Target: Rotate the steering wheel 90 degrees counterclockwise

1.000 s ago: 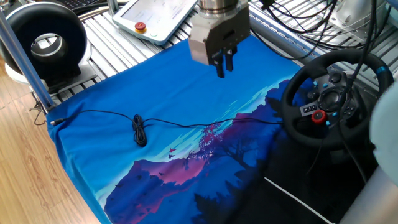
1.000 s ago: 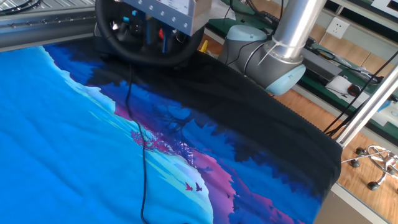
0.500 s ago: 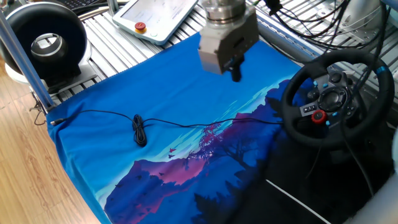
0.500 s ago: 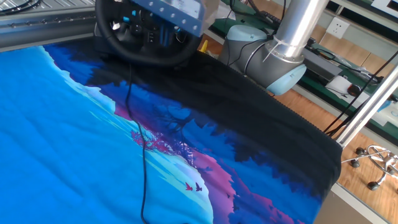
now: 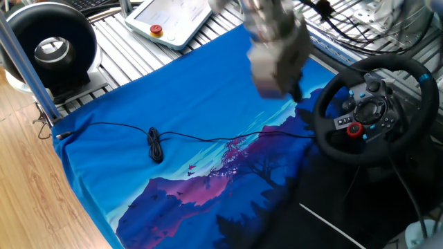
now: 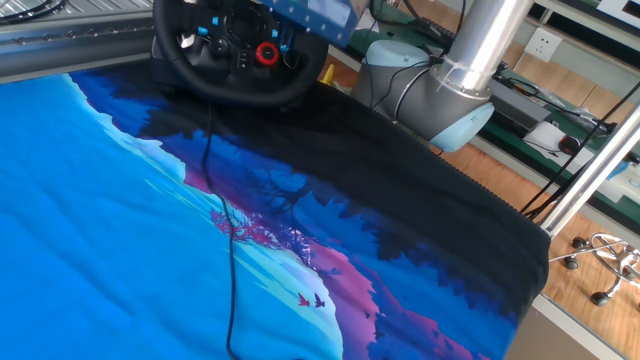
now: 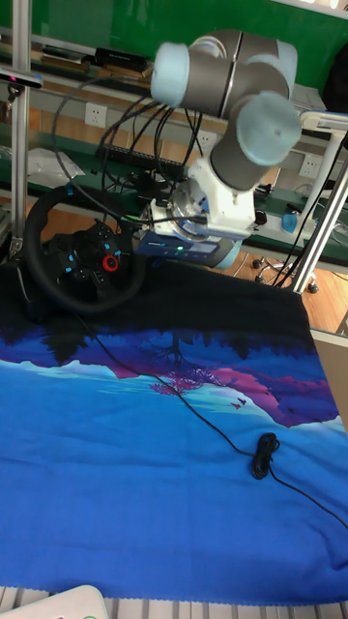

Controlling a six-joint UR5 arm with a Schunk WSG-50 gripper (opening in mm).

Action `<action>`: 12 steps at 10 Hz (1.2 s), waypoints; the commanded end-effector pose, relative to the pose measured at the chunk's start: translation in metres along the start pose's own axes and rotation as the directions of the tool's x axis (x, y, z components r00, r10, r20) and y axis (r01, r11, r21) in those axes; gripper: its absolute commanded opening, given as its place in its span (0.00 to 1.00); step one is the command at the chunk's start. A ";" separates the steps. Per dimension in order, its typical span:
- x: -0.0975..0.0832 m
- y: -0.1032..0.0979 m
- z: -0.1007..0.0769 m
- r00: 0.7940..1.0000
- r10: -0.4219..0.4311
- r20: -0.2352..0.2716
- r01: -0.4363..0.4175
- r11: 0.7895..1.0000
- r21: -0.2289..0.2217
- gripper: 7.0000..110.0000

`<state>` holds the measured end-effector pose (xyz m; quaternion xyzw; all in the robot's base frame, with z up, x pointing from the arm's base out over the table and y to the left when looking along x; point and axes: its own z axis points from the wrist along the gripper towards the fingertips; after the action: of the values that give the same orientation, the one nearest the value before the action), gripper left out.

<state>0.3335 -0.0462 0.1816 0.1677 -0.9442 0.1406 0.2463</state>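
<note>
The steering wheel (image 5: 370, 111) stands upright at the right end of the table, black with a red knob (image 5: 355, 128) on its hub and a blue stripe (image 5: 423, 77) on the upper right of its rim. It also shows at the top left in the other fixed view (image 6: 235, 50) and at the left in the tall view (image 7: 87, 259). My gripper (image 5: 295, 95) is motion-blurred above the cloth, just left of the wheel's rim and not touching it. Its dark fingers look pressed together with nothing between them. In the tall view the wrist (image 7: 208, 218) hangs beside the wheel.
A blue printed cloth (image 5: 173, 104) covers the table. A thin black cable with a coiled bundle (image 5: 155, 145) runs across it to the wheel. A black ring-shaped device (image 5: 52, 48), a white pendant (image 5: 173, 17) and a metal post (image 5: 28, 62) stand at the back left. The arm's base (image 6: 430, 95) is behind the wheel.
The gripper has travelled right and slightly down, from the table's back middle toward the wheel's left rim. The wheel has not turned.
</note>
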 end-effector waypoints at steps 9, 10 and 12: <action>-0.006 0.010 0.048 0.999 -0.038 0.009 0.037 0.997 0.065 0.00; -0.011 0.004 0.047 0.999 -0.028 0.030 0.025 0.996 0.086 0.00; -0.018 -0.002 0.046 0.998 -0.012 0.059 0.006 0.994 0.110 0.00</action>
<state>0.3217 -0.0618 0.1370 0.1936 -0.9366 0.1848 0.2263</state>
